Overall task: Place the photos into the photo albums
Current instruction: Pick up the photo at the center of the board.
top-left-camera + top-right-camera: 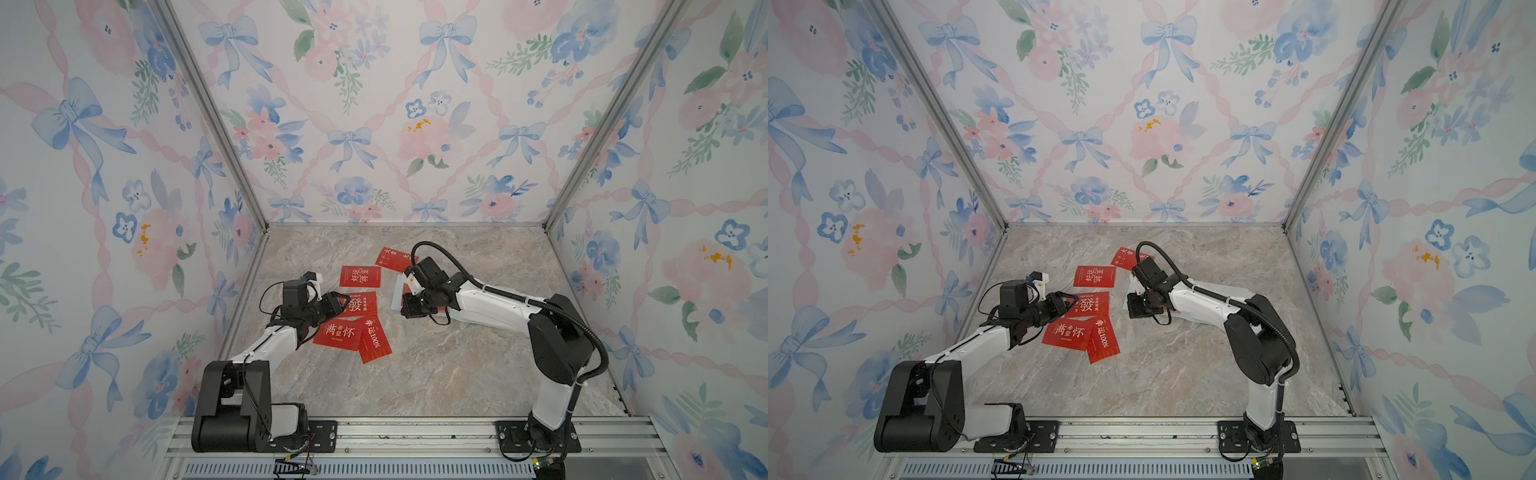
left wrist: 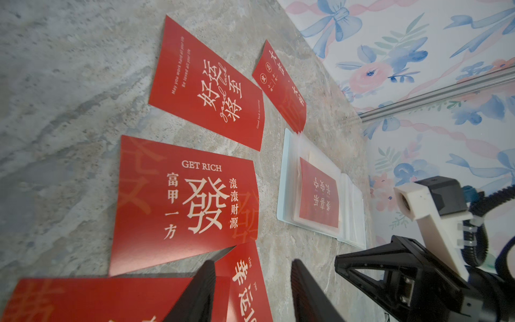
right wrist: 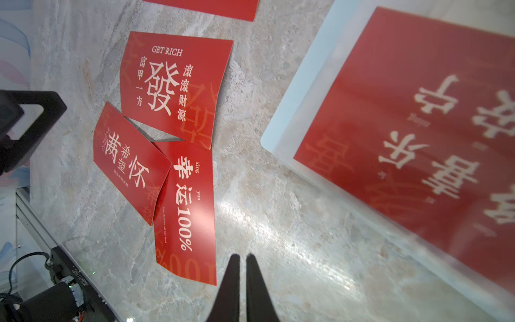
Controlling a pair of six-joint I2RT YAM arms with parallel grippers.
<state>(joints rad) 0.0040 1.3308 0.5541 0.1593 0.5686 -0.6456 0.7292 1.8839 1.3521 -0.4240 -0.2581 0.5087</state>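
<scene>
The left pincer (image 2: 253,262) hangs spread and empty over the red photos (image 1: 338,334) scattered loose on the marble counter (image 1: 457,374). The right pincer (image 3: 243,255) is pressed together, gripping nothing, just beside the photo album (image 2: 287,178). The album lies open on the counter with one red card (image 2: 319,195) tucked in its clear sleeve.

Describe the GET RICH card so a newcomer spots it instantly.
On the marble table, look at the red cards beside the open album. The GET RICH card lies mid-group; only it carries that English heading above one oversized white character.
</scene>
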